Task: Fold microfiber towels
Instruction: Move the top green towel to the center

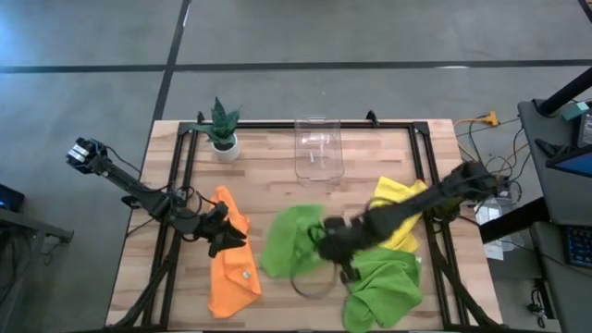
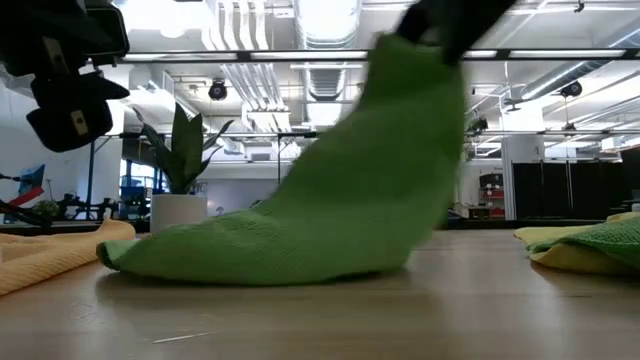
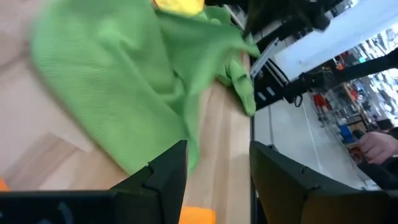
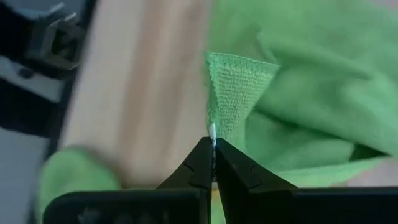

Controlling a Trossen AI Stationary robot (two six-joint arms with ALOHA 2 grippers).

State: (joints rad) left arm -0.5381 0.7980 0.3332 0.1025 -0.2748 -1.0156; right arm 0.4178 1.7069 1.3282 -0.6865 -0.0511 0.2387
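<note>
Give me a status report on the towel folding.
Right gripper shut on green towel corner, lifting it. Left gripper open over orange towel. Nothing blocking.

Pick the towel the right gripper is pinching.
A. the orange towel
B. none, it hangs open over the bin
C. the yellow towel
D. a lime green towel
D: in the right wrist view the right gripper is shut on a corner of the green towel, and the low view shows that towel lifted at one end, the rest lying on the table.
</note>
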